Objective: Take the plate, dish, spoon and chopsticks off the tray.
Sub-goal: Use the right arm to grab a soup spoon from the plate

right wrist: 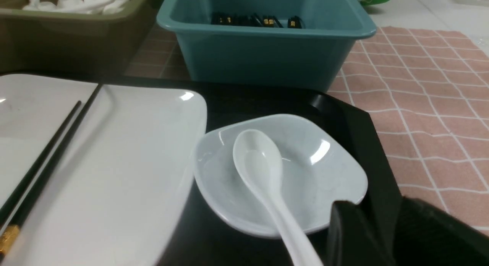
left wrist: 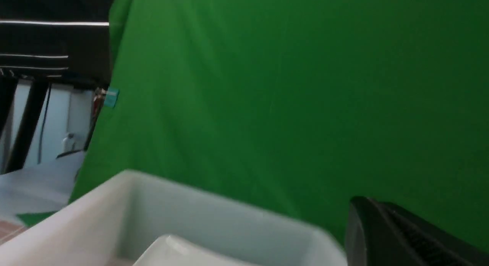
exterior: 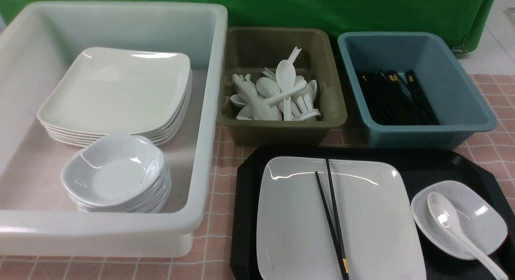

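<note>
Four things left: I see the plate (exterior: 374, 223), the chopsticks (exterior: 332, 215), the dish (exterior: 481, 215) and the spoon (exterior: 444, 213) all on the tray (exterior: 442, 163), so nothing is cleared yet.
Plate: it lies flat on the tray's left part and fills most of it.
Chopsticks: the black pair lies side by side on top of the plate, with the gold bands at the tray's near edge.
Dish: it sits on the tray's right part, just beside the plate.
Spoon: its bowl rests inside the dish, and its handle sticks out over the dish's rim toward the tray's near right corner.
Bins: a white bin (exterior: 209, 111) stands on the bench (exterior: 219, 183) off the tray's left side. An olive bin (exterior: 281, 131) and a blue bin (exterior: 426, 135) stand just behind the tray's far edge.
Left tool (left wrist: 386, 231): I see only one dark bit of it, by the white bin and away from the tray. It is clenched shut, and I see nothing in it.
Right tool (right wrist: 391, 224): it is by the tray's near right corner, close to the spoon's handle. Its two fingers stand apart with nothing between them.
What I think comes first: the chopsticks and spoon, because they lie on top of the plate and dish.
</note>
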{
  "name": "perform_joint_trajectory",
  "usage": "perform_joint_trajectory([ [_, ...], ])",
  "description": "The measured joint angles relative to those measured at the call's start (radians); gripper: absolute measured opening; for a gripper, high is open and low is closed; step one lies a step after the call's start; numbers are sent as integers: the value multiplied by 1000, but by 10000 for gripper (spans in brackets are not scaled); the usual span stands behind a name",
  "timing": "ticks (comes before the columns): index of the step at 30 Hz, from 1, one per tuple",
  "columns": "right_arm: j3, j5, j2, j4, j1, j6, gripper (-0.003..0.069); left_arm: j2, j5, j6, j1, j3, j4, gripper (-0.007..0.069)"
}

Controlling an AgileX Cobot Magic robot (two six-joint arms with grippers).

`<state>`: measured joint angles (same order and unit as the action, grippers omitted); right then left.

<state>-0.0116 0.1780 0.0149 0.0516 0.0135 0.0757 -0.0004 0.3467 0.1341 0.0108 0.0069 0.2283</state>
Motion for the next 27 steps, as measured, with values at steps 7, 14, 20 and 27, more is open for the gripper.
perform_joint_trajectory([
  [7, 9, -301, 0, -191, 0, -392, 247, -2, 138, 359, 0, -135, -143, 5],
  [14, 9, -497, 0, -206, 0, -509, 247, 178, -618, 297, 0, -677, -203, 5],
  [20, -122, -286, 21, -177, 13, -489, 135, 546, -1242, 70, 0, -964, -124, 5],
  [27, -569, 441, 375, -154, 121, -164, 30, 886, -1413, -223, 2, -986, 133, 5],
])
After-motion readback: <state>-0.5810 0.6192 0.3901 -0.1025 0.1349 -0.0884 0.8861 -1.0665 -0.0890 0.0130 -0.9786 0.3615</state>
